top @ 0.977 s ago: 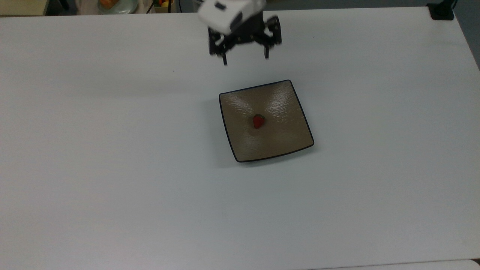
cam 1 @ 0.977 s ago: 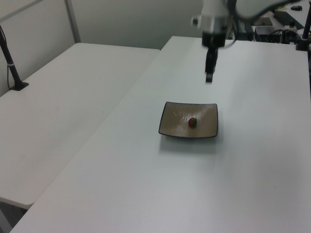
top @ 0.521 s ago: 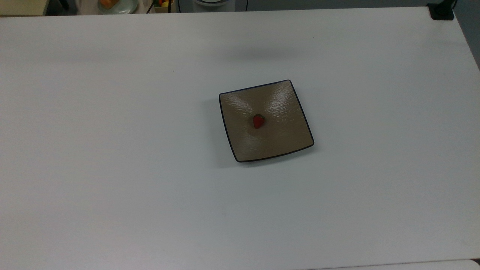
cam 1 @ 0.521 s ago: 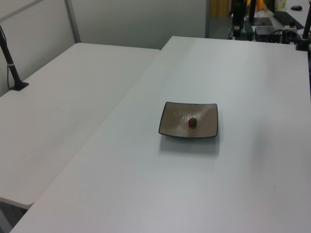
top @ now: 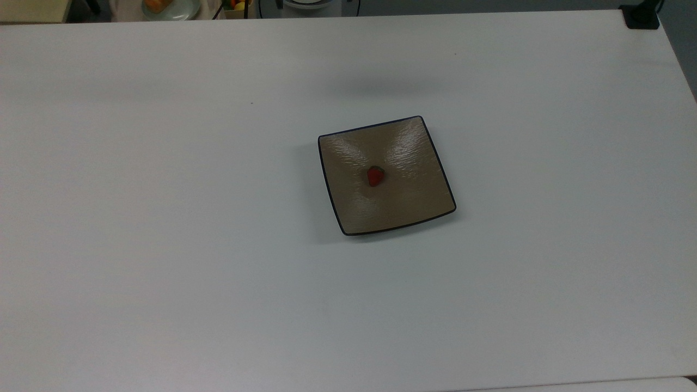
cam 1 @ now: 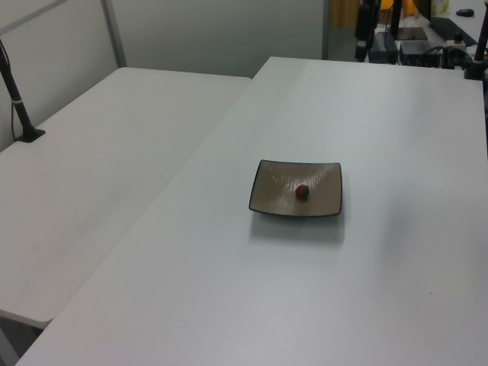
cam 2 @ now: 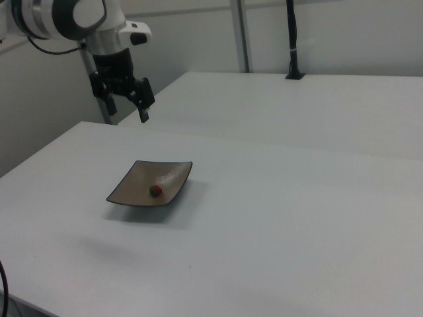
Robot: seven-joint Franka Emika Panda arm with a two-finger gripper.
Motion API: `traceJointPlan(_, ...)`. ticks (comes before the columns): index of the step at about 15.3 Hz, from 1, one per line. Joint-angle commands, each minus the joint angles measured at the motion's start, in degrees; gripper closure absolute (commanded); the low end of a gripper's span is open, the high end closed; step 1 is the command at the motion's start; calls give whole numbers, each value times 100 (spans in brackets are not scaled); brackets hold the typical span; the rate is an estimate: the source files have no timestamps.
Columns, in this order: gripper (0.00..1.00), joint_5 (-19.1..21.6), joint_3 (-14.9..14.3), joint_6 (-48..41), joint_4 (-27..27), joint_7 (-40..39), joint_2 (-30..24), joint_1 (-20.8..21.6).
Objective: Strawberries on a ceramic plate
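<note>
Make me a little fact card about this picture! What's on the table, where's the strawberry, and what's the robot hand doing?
table: white table
plate: square brown ceramic plate on the table
strawberry: one red strawberry near the plate's middle
robot hand: gripper open, empty, up in the air beyond the plate, touching nothing
job: looks done

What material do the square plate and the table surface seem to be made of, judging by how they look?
The plate looks like glazed ceramic: tan-brown, with a thin dark rim, and its rippled surface catches bright highlights, though glossy stoneware or melamine could look similar. The table seems to be a matte white laminate or painted board: even in colour, with soft shadows and no sharp reflections. The strawberry on the plate could be real or plastic.
</note>
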Motion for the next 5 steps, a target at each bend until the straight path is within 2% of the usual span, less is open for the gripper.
traceJointPlan(1, 0, 89, -129, 179, -45, -120, 77, 129)
traceJointPlan(5, 0, 106, -85, 161, -45, -120, 51, 102)
